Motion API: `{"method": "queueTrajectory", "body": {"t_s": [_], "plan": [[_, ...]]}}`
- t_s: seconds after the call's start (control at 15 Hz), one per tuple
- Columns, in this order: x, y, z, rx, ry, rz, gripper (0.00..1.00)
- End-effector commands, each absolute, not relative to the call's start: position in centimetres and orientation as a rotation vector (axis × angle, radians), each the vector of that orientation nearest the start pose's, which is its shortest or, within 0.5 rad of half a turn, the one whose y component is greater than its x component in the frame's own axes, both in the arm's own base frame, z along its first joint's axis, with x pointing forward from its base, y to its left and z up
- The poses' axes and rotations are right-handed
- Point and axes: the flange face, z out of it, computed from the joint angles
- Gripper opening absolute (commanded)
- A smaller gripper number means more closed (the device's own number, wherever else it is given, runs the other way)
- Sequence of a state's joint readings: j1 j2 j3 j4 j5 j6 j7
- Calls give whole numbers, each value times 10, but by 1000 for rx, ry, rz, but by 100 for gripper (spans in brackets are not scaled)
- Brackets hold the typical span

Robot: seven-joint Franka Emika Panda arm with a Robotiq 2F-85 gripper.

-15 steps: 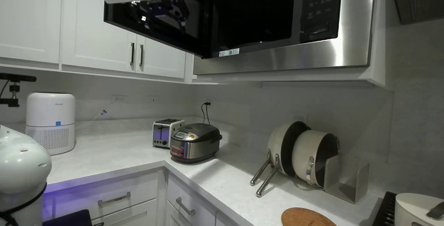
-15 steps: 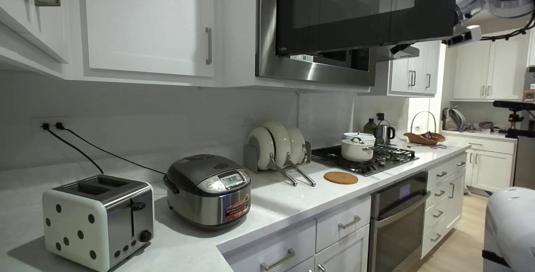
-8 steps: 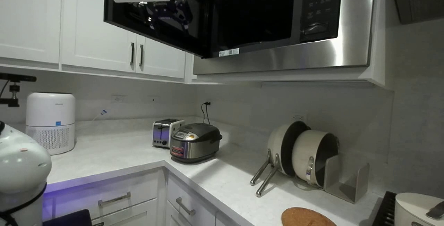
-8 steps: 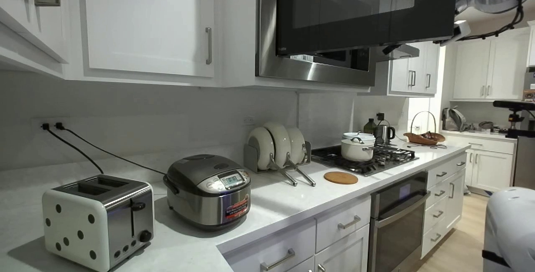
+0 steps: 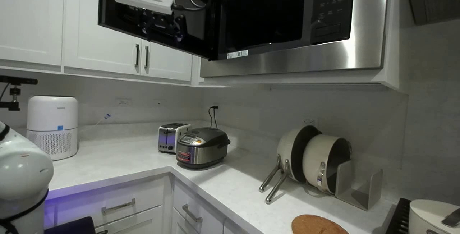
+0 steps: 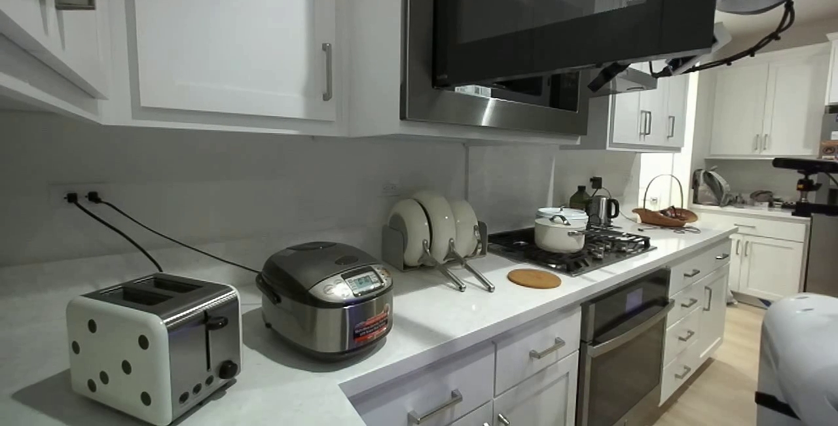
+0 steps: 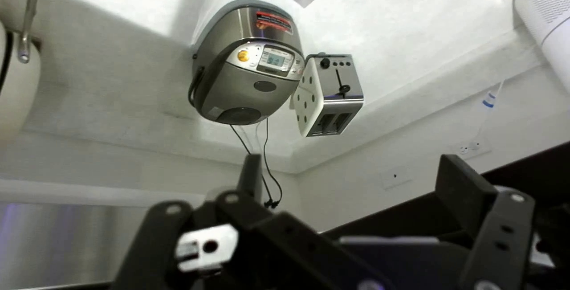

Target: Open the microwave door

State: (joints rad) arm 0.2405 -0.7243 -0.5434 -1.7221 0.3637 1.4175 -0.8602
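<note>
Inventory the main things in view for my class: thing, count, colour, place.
Rectangular glass microwave door: 1, black, standing open
Boxy steel microwave: 1, silver, above smooth white counter
Rounded metal rice cooker: 1, grey, on counter
Boxy spotted toaster: 1, white, beside rice cooker
Cylindrical air purifier: 1, white, on counter
Round metal-handled pans: 3, cream, in grey rack
Round cork mat: 1, brown, on counter
Round lidded pot: at least 1, cream, on black stovetop
Panelled cabinet doors: several, white, above counter
Jointed robot arm: 1, white, beside counter
Two-fingered pincer: 1, black, open near microwave door
</note>
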Motion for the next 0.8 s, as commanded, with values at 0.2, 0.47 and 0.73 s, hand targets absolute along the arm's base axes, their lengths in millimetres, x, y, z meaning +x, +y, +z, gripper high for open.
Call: {"method": "queueTrajectory", "body": {"t_s": [0.2,0.47,0.73], "plan": [[280,-156,807,-2385,-973,-697,100],[292,-159,802,-2413,-951,-647,100],[309,-182,796,-2557,-848,-633,100]]}}
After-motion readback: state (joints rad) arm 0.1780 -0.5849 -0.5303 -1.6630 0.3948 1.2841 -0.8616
